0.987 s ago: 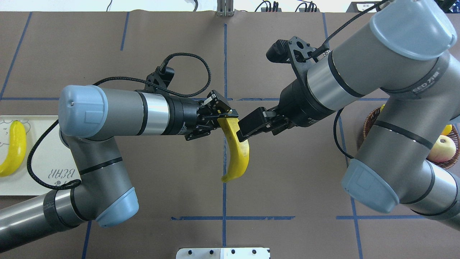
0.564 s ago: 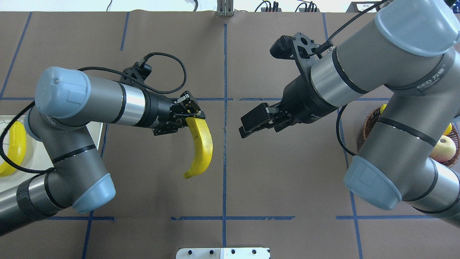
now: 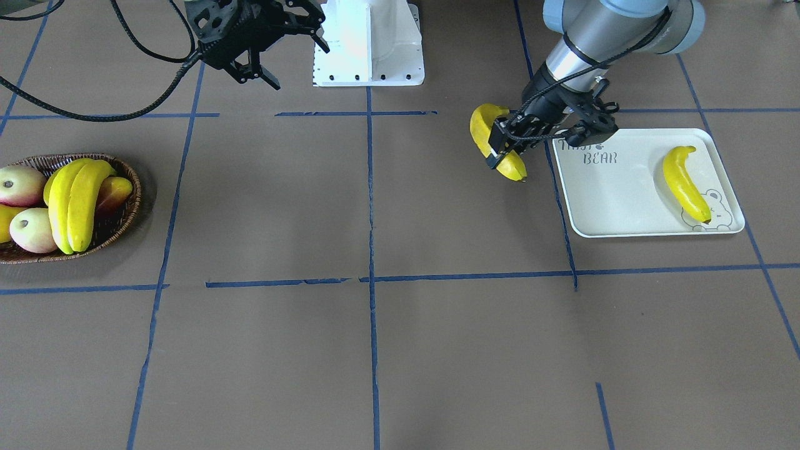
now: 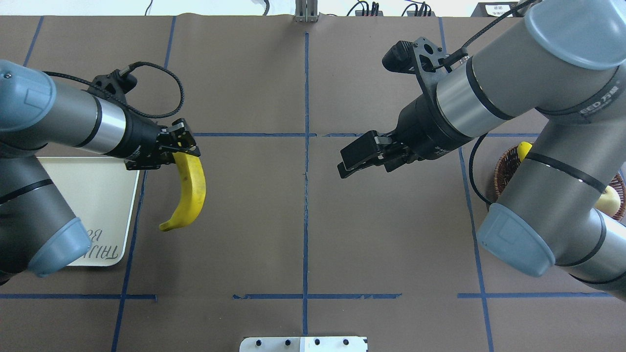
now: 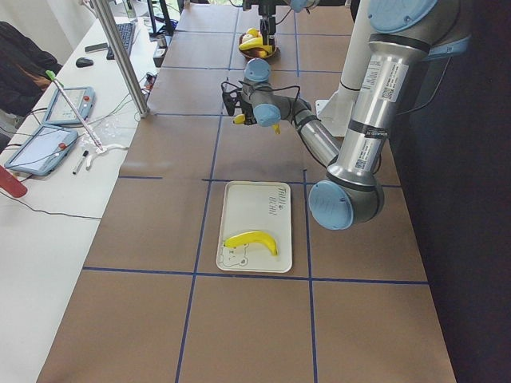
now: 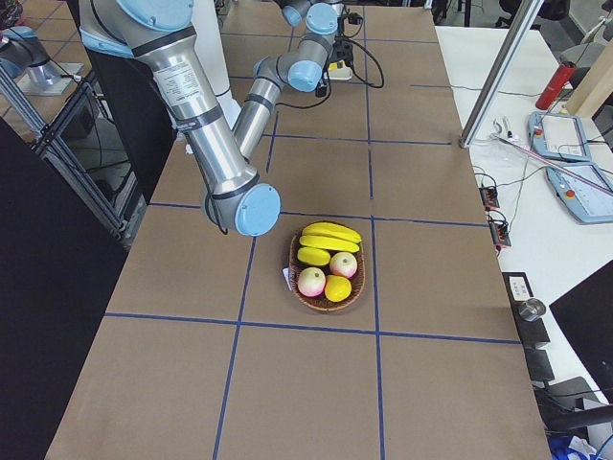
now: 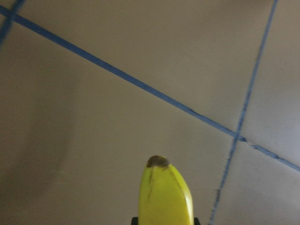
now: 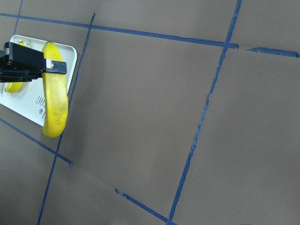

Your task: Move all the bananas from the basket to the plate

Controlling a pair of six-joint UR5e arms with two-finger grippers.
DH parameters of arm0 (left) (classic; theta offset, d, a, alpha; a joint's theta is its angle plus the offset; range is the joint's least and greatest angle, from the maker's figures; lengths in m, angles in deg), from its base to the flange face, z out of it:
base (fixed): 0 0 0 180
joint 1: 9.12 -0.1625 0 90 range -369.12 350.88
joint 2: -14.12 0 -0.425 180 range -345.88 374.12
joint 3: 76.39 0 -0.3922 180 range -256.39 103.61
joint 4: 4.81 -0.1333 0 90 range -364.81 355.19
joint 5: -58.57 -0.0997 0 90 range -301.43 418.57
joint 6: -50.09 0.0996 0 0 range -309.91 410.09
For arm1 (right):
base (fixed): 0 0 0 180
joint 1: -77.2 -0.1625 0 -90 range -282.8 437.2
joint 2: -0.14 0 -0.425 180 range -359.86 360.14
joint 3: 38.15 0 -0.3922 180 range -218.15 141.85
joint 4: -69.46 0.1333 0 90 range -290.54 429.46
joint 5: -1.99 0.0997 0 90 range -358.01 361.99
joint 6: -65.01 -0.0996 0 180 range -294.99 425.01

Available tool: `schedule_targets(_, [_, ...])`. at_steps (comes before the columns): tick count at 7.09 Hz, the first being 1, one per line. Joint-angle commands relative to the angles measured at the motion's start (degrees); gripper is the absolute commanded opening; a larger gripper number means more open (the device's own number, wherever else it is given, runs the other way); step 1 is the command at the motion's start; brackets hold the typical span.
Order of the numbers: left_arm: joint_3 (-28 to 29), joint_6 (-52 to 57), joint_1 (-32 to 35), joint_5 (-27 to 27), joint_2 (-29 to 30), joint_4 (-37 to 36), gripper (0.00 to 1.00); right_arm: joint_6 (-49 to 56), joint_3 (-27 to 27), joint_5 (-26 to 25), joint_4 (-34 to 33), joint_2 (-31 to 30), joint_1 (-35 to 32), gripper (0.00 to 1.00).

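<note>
My left gripper (image 4: pixel 182 149) is shut on the top end of a yellow banana (image 4: pixel 191 195) and holds it above the table, just right of the cream plate (image 4: pixel 105 195). In the front view this gripper (image 3: pixel 505 142) and banana (image 3: pixel 484 125) hang beside the plate (image 3: pixel 619 194), where another banana (image 3: pixel 684 181) lies. The left wrist view shows only the held banana's tip (image 7: pixel 164 192). My right gripper (image 4: pixel 351 164) is open and empty right of the table's middle. The basket (image 3: pixel 128 181) holds two bananas (image 3: pixel 72 200).
Red-yellow round fruits (image 3: pixel 31 230) and a small yellow fruit (image 6: pixel 314 256) share the basket (image 6: pixel 326 305). A white mount block (image 3: pixel 369 44) stands at the robot's base. My right arm covers most of the basket (image 4: pixel 506 161) in the overhead view.
My left arm has carried the banana left, from the table's middle to the plate's right edge. My right gripper has parted from the banana and drawn back slightly right, staying open.
</note>
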Motion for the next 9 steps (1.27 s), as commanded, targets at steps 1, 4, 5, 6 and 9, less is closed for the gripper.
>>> schedule_targets(1, [-2.13, 8.05, 1.51, -0.37, -10.22, -3.03, 0.0, -0.01, 0.07, -0.5, 0.0, -1.12, -0.7, 1.0])
schedule_targets(4, [-0.12, 13.32, 3.27, -5.09, -17.36, -3.29, 0.0, -0.01, 0.07, -0.86, 0.0, -2.09, -1.14, 1.0])
schedule_targets(5, [2.42, 13.96, 3.27, -5.64, -17.46, -3.29, 0.0, -0.01, 0.07, -0.86, 0.0, -2.1, -1.05, 1.0])
schedule_targets(6, [3.92, 13.96, 3.36, -6.43, -17.38, -3.29, 0.0, -0.01, 0.07, -0.86, 0.0, -2.1, -1.05, 1.0])
schedule_targets(9, [8.14, 14.05, 3.62, -10.29, -17.12, -3.29, 0.0, -0.01, 0.07, -0.86, 0.0, -2.01, -1.05, 1.0])
